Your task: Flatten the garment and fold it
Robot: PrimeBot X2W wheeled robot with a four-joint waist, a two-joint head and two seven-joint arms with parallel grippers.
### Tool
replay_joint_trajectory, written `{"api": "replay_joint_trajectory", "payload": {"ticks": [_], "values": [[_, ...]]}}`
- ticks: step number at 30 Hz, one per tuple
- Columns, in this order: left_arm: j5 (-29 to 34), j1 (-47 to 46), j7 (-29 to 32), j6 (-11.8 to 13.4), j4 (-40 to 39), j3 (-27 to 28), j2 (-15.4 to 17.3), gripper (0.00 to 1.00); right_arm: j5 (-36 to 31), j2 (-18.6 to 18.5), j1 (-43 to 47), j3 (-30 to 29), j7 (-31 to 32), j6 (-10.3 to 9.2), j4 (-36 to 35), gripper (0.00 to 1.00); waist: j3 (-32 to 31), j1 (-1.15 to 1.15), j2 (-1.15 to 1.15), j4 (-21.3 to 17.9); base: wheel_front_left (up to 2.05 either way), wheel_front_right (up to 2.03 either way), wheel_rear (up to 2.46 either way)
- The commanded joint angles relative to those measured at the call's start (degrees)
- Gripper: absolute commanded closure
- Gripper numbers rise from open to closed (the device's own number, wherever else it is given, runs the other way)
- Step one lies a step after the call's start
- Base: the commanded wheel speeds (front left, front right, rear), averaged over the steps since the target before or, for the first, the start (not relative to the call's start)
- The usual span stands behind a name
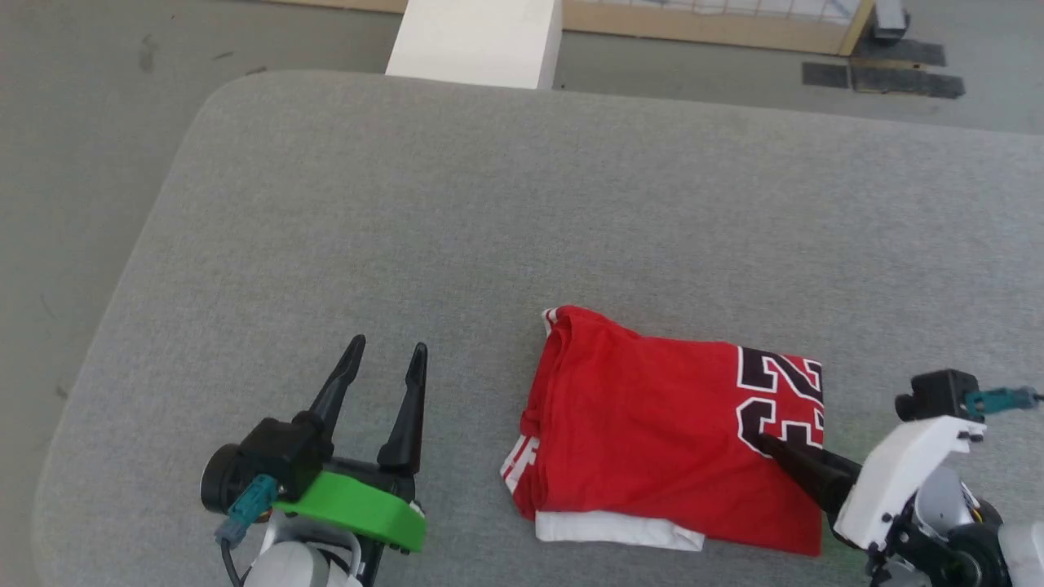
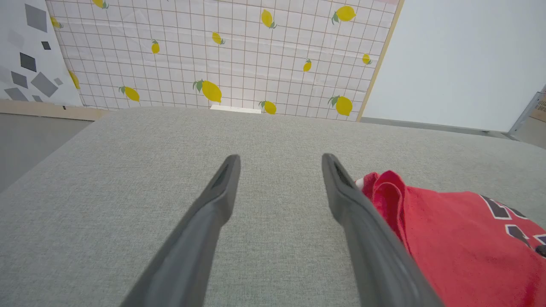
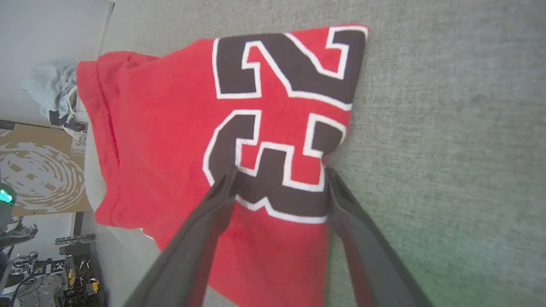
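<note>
Right claw (image 3: 280, 174): fingers spread apart, nothing clamped between them. It sits over the right end of the garment (image 3: 170, 140), one fingertip on the lower black numeral and the other at the garment's folded edge. Whether the tips press the cloth or ride just above it cannot be told. From the head view one dark finger reaches in from the lower right onto the print.

Garment (image 1: 652, 424): red shirt, folded into a compact, roughly rectangular packet. Black, white-outlined "23" faces up at its right end. A white layer pokes out from under the near edge. Red-and-white striped trim shows at the left side and at the far left corner, where the cloth is bunched. It lies flat on the near right part of the surface.

Left claw (image 1: 389, 344): fingers spread apart, empty. It is over bare surface just left of the garment, not touching it, fingers pointing toward the far edge. Green bracket at its base.

Surface (image 1: 489, 204): grey woven covering, rounded far left corner.

White block (image 1: 477, 37): stands beyond the far edge of the surface.

Floor (image 1: 81, 163): grey, with black tape patches (image 1: 881, 77) at the far right.

Wall panel (image 2: 234, 51): white grid pattern with yellow lemons, wood-edged, behind the surface.

Cardboard box (image 3: 38, 170): off the left side of the surface, a pale blue cloth heap (image 3: 51, 85) beside it.
</note>
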Motion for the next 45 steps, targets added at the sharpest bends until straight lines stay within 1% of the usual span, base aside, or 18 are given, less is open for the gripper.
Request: {"api": "replay_joint_trajectory", "payload": {"ticks": [1,6,7,8,10,12,15,19,23,26,29,33,35,39,42,45], "values": [[-0.7,-1.1,-0.2,-0.2,0.0,-0.1,0.1,0.00,-0.5,0.5,-1.6,-0.1,0.9,-0.08,1.0,0.00,1.2,0.00,0.19,1.2,0.00,0.00,0.00],[-0.6,-1.7,-0.2,-0.2,0.2,-0.3,-0.1,0.00,-3.1,2.1,-3.3,0.7,1.4,-0.08,5.0,0.00,2.1,0.00,0.19,2.1,0.00,0.00,0.00],[-0.6,-1.8,-0.2,-0.2,0.2,-0.4,-0.1,0.00,-3.6,2.2,-3.4,1.1,1.4,-0.08,5.5,0.52,2.2,0.00,0.19,2.2,0.00,0.00,0.00],[-0.6,-1.9,-0.2,-0.2,0.2,-0.4,-0.2,0.00,-4.1,2.1,-3.6,1.7,1.1,-0.08,6.0,0.99,2.3,0.00,0.19,2.3,0.00,0.00,0.00],[-0.5,-1.9,-0.2,-0.2,0.5,-0.4,-0.2,0.00,-4.4,2.3,-3.8,2.5,0.3,-0.08,6.9,1.00,2.0,0.00,0.19,2.3,0.00,0.00,0.00],[-0.5,-1.7,-0.2,-0.2,0.8,-0.2,-0.3,0.00,-5.5,1.6,-4.0,3.7,-0.7,-0.08,7.1,1.00,1.3,0.00,0.19,2.1,0.00,0.00,0.00],[-0.5,-1.2,-0.2,-0.2,1.0,0.0,-0.2,0.00,-9.3,-0.9,-4.6,6.2,-3.1,-0.08,6.3,1.00,0.1,0.00,0.19,1.2,0.00,0.00,0.00],[-0.7,-0.2,-0.2,-0.2,0.4,-0.3,-0.1,0.00,-16.1,-4.9,-5.9,9.7,-5.3,-0.08,4.4,1.00,-1.6,0.00,0.19,-1.3,0.00,0.00,0.00],[-0.8,0.9,-0.2,-0.2,-1.0,-0.4,-0.4,0.00,-24.8,-9.8,-8.8,13.9,-4.3,-0.08,2.5,1.00,-1.8,0.00,0.19,-5.6,0.00,0.00,0.00],[-0.9,1.4,-0.2,-0.2,-2.1,-0.4,-0.3,0.00,-32.1,-14.7,-13.2,19.8,-2.6,-0.08,1.7,1.00,-0.6,0.00,0.19,-10.0,0.00,0.00,0.00],[-0.8,0.9,-0.2,-0.2,-2.7,-0.7,0.2,0.00,-35.0,-18.2,-17.3,23.1,-1.7,-0.08,1.8,1.00,1.3,0.00,0.19,-13.6,0.00,0.00,0.00],[-0.5,-0.9,-0.2,-0.2,-3.2,-1.0,0.9,0.00,-35.4,-23.2,-21.2,25.5,-1.5,-0.08,2.0,1.00,5.0,0.00,0.19,-17.4,0.00,0.00,0.00],[-0.4,-2.4,-0.2,-0.2,-3.3,-1.5,1.4,0.00,-35.0,-25.8,-22.0,25.0,-1.7,-0.08,2.6,1.00,6.8,0.00,0.19,-18.5,0.00,0.00,0.00],[-0.4,-5.2,-0.2,-0.2,-3.9,-1.7,2.1,0.00,-34.4,-30.1,-22.1,22.1,-2.8,-0.08,4.3,1.00,10.3,0.00,0.19,-20.1,0.00,0.00,0.00],[-0.4,-6.7,-0.2,-0.2,-4.5,-1.8,2.8,0.00,-34.3,-33.1,-21.7,18.9,-4.6,-0.08,6.4,1.00,12.8,0.00,0.19,-20.7,0.00,0.00,0.00],[-0.3,-7.8,-0.2,-0.2,-5.1,-2.0,3.6,0.00,-35.0,-35.5,-21.6,15.6,-7.9,-0.08,9.3,1.00,15.2,0.00,0.19,-21.0,0.00,0.00,0.00]]}}
